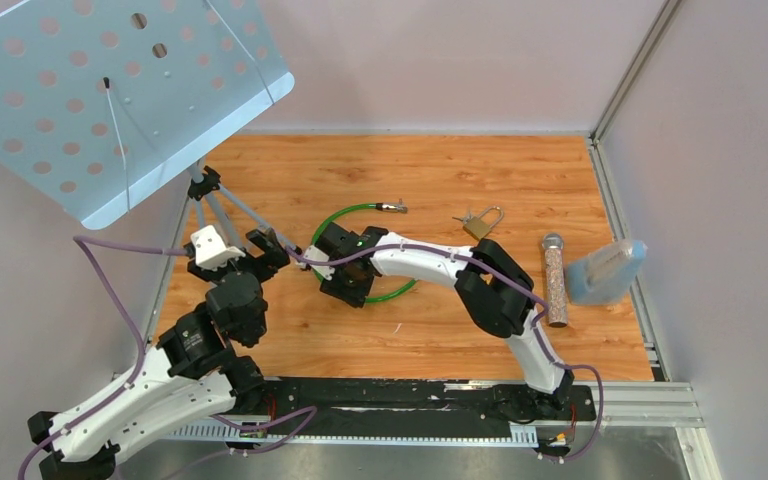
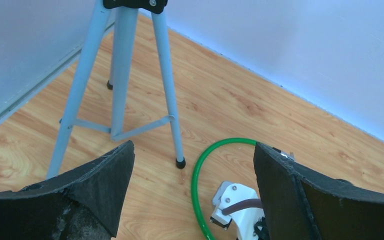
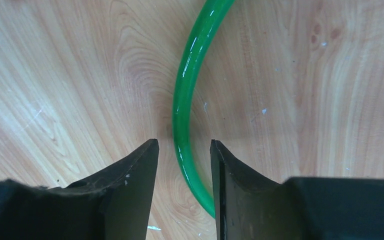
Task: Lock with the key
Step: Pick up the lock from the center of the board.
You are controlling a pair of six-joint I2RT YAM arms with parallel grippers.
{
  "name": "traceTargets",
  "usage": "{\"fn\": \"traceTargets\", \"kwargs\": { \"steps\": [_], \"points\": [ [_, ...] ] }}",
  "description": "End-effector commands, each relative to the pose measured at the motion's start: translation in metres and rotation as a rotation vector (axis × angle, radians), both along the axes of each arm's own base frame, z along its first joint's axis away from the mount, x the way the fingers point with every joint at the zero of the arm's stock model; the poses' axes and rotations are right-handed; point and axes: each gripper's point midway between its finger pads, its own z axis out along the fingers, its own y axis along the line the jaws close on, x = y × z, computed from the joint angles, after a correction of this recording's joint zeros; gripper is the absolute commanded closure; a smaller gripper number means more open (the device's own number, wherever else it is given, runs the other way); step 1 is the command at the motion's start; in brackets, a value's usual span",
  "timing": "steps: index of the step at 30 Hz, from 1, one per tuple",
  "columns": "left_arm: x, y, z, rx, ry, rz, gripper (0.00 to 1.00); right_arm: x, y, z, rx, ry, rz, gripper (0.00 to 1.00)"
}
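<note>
The padlock (image 1: 478, 226) lay on the wooden worktop (image 1: 415, 335) toward its far edge, a little right of the middle, brass body down and shackle swung up. A small piece at its left side looked like the key (image 1: 459, 218), though it was too small to be sure. Neither arm touched it. Left of it, a green cable (image 3: 180, 115) curved in a loop, its metal end fitting (image 1: 393, 207) near the padlock but apart from it.

The right gripper (image 3: 184, 150) hung low over the near part of that loop. Its jaws were apart and straddled the cable, with a sliver of wood showing on each side, so nothing was clamped yet. The left gripper (image 2: 192, 150) hovered beside the tripod (image 2: 122, 75) at the worktop's left edge, jaws spread wide and empty, under a tilted perforated plate (image 1: 110, 90). Near the right edge lay a speckled tube (image 1: 555, 285) and a blue container (image 1: 608, 272).

By my reading, the step in hand was taking hold of the cable, an early stage with the locking itself undone. The next move called for pinching the cable squarely without letting it roll aside. After that, the shackle would have to be pressed home and the key turned.
</note>
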Motion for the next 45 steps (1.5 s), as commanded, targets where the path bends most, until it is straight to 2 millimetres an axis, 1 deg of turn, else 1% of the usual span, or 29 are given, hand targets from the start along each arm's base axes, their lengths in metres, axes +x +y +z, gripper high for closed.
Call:
{"fn": "traceTargets", "kwargs": {
  "steps": [1,4,6,10,11,13,15,17,21,26,27,30,33,36,37,38,39,40,41,42,43,44,45],
  "points": [
    [-0.003,0.010,0.013,-0.070,-0.050,0.050,0.07,-0.004,0.004,-0.006,-0.041,-0.004,0.023,0.59],
    [-0.006,0.015,0.014,-0.073,-0.058,0.056,0.11,-0.004,0.007,-0.010,-0.051,0.009,0.010,0.66],
    [-0.007,0.017,0.013,-0.067,-0.057,0.058,0.12,-0.004,0.007,-0.015,-0.067,0.018,0.001,0.74],
    [-0.009,0.019,0.010,-0.071,-0.054,0.059,0.13,0.000,0.006,-0.019,-0.090,0.011,-0.024,0.98],
    [-0.009,0.020,0.011,-0.073,-0.055,0.058,0.13,0.001,0.006,-0.017,-0.089,0.003,-0.030,1.00],
    [-0.009,0.020,0.011,-0.077,-0.056,0.058,0.13,0.005,0.007,-0.007,-0.068,-0.018,-0.046,1.00],
    [-0.010,0.019,0.013,-0.081,-0.059,0.051,0.13,0.013,0.009,0.010,-0.019,-0.035,-0.070,1.00],
    [-0.010,0.019,0.014,-0.086,-0.061,0.044,0.13,0.022,0.011,0.031,0.053,-0.056,-0.096,1.00],
    [-0.012,0.019,0.016,-0.132,-0.071,0.028,0.12,0.050,0.005,0.070,0.194,-0.088,-0.198,1.00],
    [-0.012,0.011,0.014,-0.190,-0.082,-0.014,0.12,0.056,0.002,0.114,0.392,-0.036,-0.259,1.00],
    [-0.012,0.010,0.013,-0.195,-0.082,-0.016,0.12,0.056,0.002,0.127,0.437,-0.033,-0.268,1.00],
    [-0.010,0.004,0.011,-0.201,-0.076,-0.037,0.12,0.057,-0.003,0.156,0.547,-0.007,-0.286,1.00],
    [-0.007,-0.008,0.007,-0.207,-0.062,-0.082,0.12,0.058,-0.009,0.184,0.655,0.048,-0.309,1.00],
    [-0.001,-0.029,0.004,-0.232,-0.060,-0.150,0.10,0.047,-0.015,0.209,0.759,0.107,-0.261,1.00],
    [0.000,-0.042,0.004,-0.254,-0.058,-0.206,0.09,0.043,-0.018,0.216,0.789,0.113,-0.240,1.00],
    [0.002,-0.051,0.003,-0.268,-0.052,-0.235,0.09,0.037,-0.020,0.216,0.807,0.122,-0.220,1.00],
    [0.003,-0.066,0.003,-0.288,-0.045,-0.295,0.09,0.033,-0.023,0.225,0.842,0.108,-0.193,1.00],
    [0.004,-0.073,0.004,-0.312,-0.043,-0.317,0.09,0.030,-0.025,0.226,0.854,0.110,-0.176,1.00],
    [0.005,-0.085,0.002,-0.323,-0.026,-0.356,0.09,0.026,-0.028,0.230,0.869,0.101,-0.161,1.00],
    [0.006,-0.091,0.004,-0.362,-0.023,-0.368,0.09,0.023,-0.030,0.230,0.877,0.099,-0.150,1.00],
    [0.007,-0.102,0.001,-0.368,-0.002,-0.401,0.08,0.021,-0.032,0.230,0.883,0.101,-0.140,1.00],
    [0.007,-0.109,0.005,-0.392,0.000,-0.421,0.08,0.019,-0.034,0.229,0.885,0.103,-0.133,1.00],
    [0.008,-0.121,0.003,-0.398,0.019,-0.460,0.08,0.016,-0.036,0.230,0.890,0.104,-0.124,1.00]
  ]
}}
